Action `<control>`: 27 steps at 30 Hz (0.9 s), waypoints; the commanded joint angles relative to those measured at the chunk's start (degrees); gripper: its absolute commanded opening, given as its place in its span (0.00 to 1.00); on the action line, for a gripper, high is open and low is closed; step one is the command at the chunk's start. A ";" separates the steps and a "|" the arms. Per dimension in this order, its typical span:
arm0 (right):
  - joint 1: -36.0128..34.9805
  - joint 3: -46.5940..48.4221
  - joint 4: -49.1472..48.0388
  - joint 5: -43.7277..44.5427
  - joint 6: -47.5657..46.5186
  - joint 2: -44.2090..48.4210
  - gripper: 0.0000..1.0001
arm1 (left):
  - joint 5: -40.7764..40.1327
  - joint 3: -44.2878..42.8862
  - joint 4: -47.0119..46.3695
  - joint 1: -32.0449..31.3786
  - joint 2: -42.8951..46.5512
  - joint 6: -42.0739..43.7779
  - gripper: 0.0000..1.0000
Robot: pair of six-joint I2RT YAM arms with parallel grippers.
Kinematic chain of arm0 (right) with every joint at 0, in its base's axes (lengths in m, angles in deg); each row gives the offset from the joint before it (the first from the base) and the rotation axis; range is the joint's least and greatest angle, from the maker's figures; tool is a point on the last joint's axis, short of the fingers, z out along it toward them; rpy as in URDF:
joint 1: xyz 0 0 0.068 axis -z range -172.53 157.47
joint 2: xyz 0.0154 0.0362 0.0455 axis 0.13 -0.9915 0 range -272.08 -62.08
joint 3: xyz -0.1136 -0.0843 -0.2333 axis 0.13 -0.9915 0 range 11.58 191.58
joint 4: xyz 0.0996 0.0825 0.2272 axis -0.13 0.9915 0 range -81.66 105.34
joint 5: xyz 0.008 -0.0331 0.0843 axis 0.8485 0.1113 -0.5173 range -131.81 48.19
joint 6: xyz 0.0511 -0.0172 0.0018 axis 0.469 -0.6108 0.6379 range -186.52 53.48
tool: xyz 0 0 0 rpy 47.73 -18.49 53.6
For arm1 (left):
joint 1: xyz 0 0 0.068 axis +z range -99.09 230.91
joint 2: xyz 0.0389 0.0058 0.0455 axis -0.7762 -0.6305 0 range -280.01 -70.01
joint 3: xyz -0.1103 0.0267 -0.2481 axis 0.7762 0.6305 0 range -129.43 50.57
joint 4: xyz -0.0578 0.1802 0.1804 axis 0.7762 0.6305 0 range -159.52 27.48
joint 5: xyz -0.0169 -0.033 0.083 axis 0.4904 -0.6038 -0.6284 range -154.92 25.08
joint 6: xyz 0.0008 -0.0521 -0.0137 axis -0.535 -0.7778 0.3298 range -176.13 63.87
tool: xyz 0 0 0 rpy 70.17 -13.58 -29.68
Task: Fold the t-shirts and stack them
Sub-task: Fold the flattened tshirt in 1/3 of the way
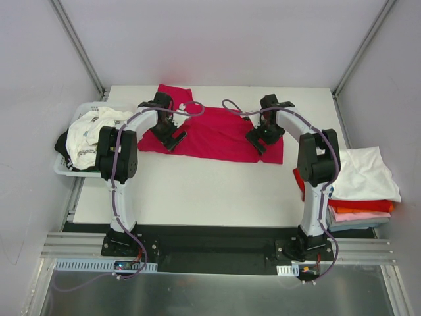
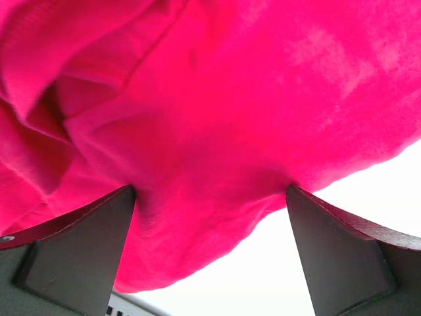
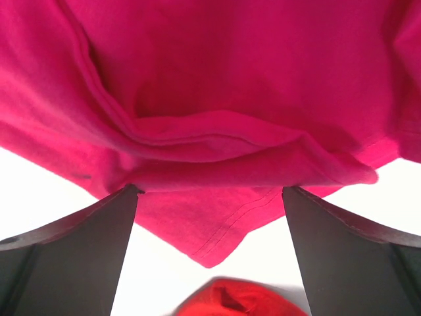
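Gripper state: left gripper [image 1: 172, 137] and right gripper [image 1: 258, 139] both stand with jaws wide apart, and nothing is clamped between them.
Landmark: magenta t-shirt [image 1: 217, 135], spread flat across the far half of the white surface [image 1: 197, 191], one sleeve reaching toward the far edge.
Basket: white basket [image 1: 66, 170], well to the left of the magenta t-shirt, at the left edge of the surface. It holds a crumpled white printed t-shirt [image 1: 89, 135], with a dark t-shirt [image 1: 61, 141] at its left side.
Left gripper: low over the left end of the magenta t-shirt. In the left wrist view [image 2: 210, 197] both fingertips meet the cloth [image 2: 230, 99]. A rumpled lobe of hem lies between them, with bare surface just beside it.
Right gripper: low over the right end of the magenta t-shirt, near its near-right corner. In the right wrist view [image 3: 210, 194] a folded ridge of the cloth [image 3: 230, 66] runs across at the fingertips. A pointed corner of hem lies between the fingers.
Red cloth: red cloth [image 3: 243, 299], blurred, at the bottom of the right wrist view, apart from the magenta hem.
Stack: right of the magenta t-shirt and nearer the arm bases. A white t-shirt [image 1: 365, 172] lies on top, with a red t-shirt [image 1: 362, 204], an orange t-shirt [image 1: 387, 207] and a pink t-shirt [image 1: 352, 216] beneath it.
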 commanded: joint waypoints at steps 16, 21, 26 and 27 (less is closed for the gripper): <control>1.16 1.37 10.47 -6.60 -3.27 1.94 0.96 | 1.97 0.61 4.88 0.19 -0.40 -1.95 0.99; 1.16 2.25 10.46 -6.07 -3.36 1.59 0.96 | 1.53 -3.34 4.97 0.19 -1.80 -2.56 0.99; 1.16 2.43 10.20 -5.46 -3.88 0.71 0.97 | 1.70 -4.93 4.97 0.19 -4.00 -3.09 0.99; 1.07 2.34 10.20 -5.54 -3.89 0.62 0.97 | 1.79 -4.85 4.88 0.19 -4.27 -3.27 0.99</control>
